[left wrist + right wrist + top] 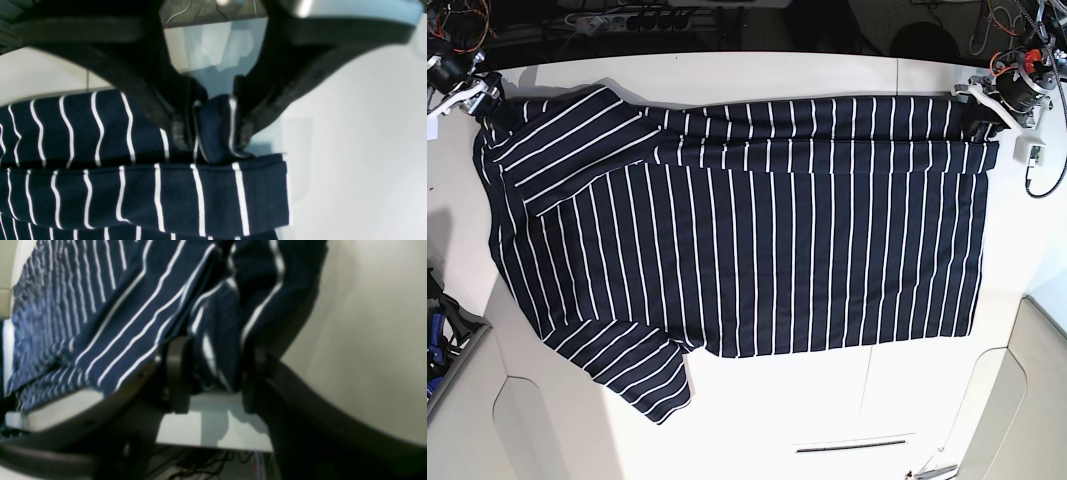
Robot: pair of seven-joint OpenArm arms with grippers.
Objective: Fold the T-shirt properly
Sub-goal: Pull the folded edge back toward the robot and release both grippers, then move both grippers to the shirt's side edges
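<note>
A large dark navy, almost black, short-sleeved fabric T-shirt with thin white stripes (757, 250) lies spread on a smooth white counter (947, 410). In the base view its broad body hangs down the picture from a long strip along its upper edge, where the cloth is doubled over in layers. At the shirt's upper left, a wider flap slants across the body, its stripes running diagonally. At the shirt's lower left, a creased section of cloth sticks out and ends in a narrow tip.

The left gripper (217, 130) is at the T-shirt's upper right corner in the base view. Its jaws stand apart, with a raised fold of the striped cloth between them; the layered strip lies just beside their tips. The right gripper (218, 370) is at the T-shirt's upper left corner. Its jaws are apart too, with crumpled cloth bunched between them. How firmly either pair touches the cloth cannot be told, as the tips are blurred.

Beyond the T-shirt's upper edge in the left wrist view is a grey textured surface (213, 13) with thin cables on it. Dark tangled cables (213, 465) show past the counter's edge in the right wrist view.
</note>
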